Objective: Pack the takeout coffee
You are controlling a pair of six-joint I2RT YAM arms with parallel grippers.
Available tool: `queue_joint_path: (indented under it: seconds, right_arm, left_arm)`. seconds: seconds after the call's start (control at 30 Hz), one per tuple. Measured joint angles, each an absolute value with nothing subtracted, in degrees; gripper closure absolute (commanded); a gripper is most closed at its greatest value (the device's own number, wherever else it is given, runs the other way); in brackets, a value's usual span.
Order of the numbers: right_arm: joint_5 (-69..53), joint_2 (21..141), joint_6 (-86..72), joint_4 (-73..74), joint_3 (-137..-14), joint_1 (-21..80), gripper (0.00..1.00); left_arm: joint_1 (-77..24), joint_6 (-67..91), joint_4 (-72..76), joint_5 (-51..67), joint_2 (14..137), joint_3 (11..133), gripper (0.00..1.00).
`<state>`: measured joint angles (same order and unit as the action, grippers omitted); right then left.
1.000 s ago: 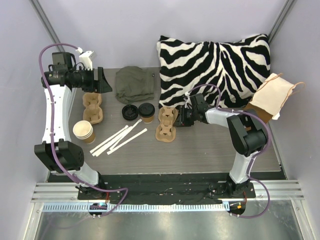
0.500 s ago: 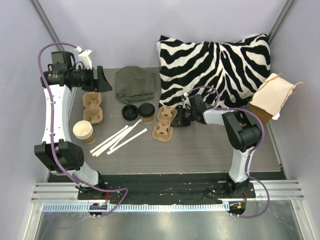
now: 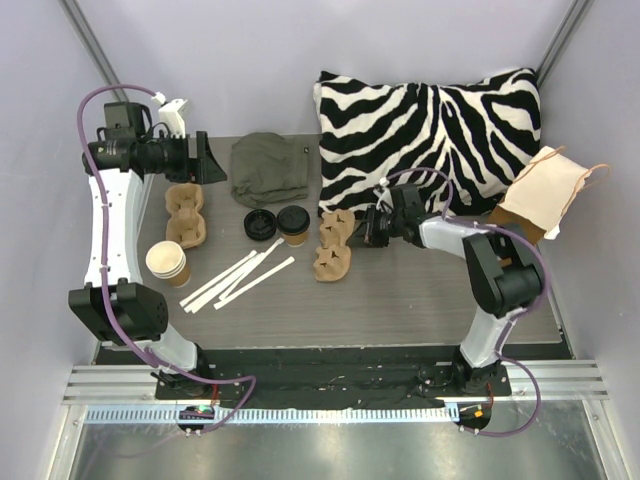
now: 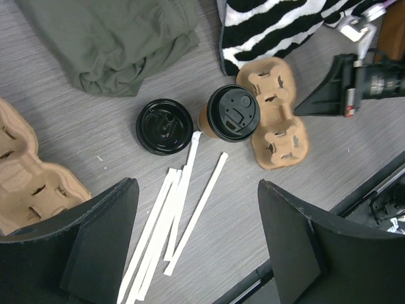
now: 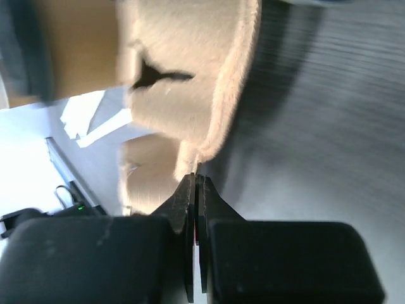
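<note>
Two risks, bigger first. Tipped up at its right edge is the cup carrier (image 3: 333, 247): my right gripper (image 5: 195, 180) is clenched at its rim, and I cannot tell whether pulp is caught; a pull may slip off or tear it. The takeout coffee (image 3: 293, 224) stands lidded just left of the carrier, outside its holes; a dragged carrier could topple it. My left gripper (image 3: 208, 162) hangs released, well apart.

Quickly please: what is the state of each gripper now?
Left gripper: open, holding nothing.
Right gripper: shut at the cup carrier rim; whether it pinches the rim cannot be told.
</note>
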<state>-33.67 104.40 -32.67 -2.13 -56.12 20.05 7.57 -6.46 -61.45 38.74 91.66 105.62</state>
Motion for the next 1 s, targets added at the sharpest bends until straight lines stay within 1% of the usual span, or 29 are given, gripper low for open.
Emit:
queue_joint_path:
  seconds: [0.17, 0.4, 0.43, 0.47, 0.5, 0.57, 0.63, 0.7, 0.8, 0.97, 1.0]
  right_arm:
    - [-31.4, 94.6, -28.4, 5.6, -59.3, 20.1, 0.99]
    - [-20.4, 87.3, -14.7, 21.8, -67.0, 20.1, 0.99]
    - [-19.3, 87.1, -13.3, 23.9, -67.5, 20.1, 0.86]
    - [-18.8, 87.1, -12.2, 25.5, -68.0, 20.1, 0.80]
    - [-18.8, 87.2, -11.2, 27.2, -68.4, 20.1, 0.68]
    - [-19.1, 87.5, -10.2, 29.8, -68.4, 20.1, 0.62]
    - [-20.0, 87.8, -10.1, 30.5, -67.8, 20.0, 0.61]
    - [-20.7, 88.4, -10.8, 30.2, -67.1, 20.1, 0.63]
    - [-21.2, 91.3, -13.5, 27.9, -66.6, 20.1, 0.63]
    - [-24.0, 97.2, -19.3, 18.6, -62.8, 19.4, 0.62]
    - [-24.6, 98.4, -20.3, 17.0, -62.3, 19.1, 0.60]
  left_arm:
    - [5.9, -6.7, -61.5, 38.5, 91.4, 105.6, 0.19]
    - [4.5, -7.0, -61.5, 38.1, 90.1, 105.6, 0.19]
    - [4.5, -7.0, -61.5, 38.1, 90.0, 105.6, 0.19]
    - [4.5, -6.9, -61.4, 38.1, 90.0, 105.6, 0.18]
    - [4.5, -6.8, -61.4, 38.2, 89.8, 105.4, 0.18]
    - [4.5, -6.6, -61.0, 38.6, 89.4, 104.3, 0.15]
    - [4.2, -6.4, -60.6, 39.1, 88.6, 102.4, 0.13]
    - [3.5, -6.4, -60.5, 39.1, 88.0, 100.4, 0.12]
    - [0.5, -6.4, -59.8, 38.6, 86.5, 96.6, 0.12]
    - [-2.9, -6.4, -59.3, 38.6, 84.5, 94.2, 0.12]
    - [-2.8, -6.3, -59.1, 38.6, 84.1, 94.3, 0.12]
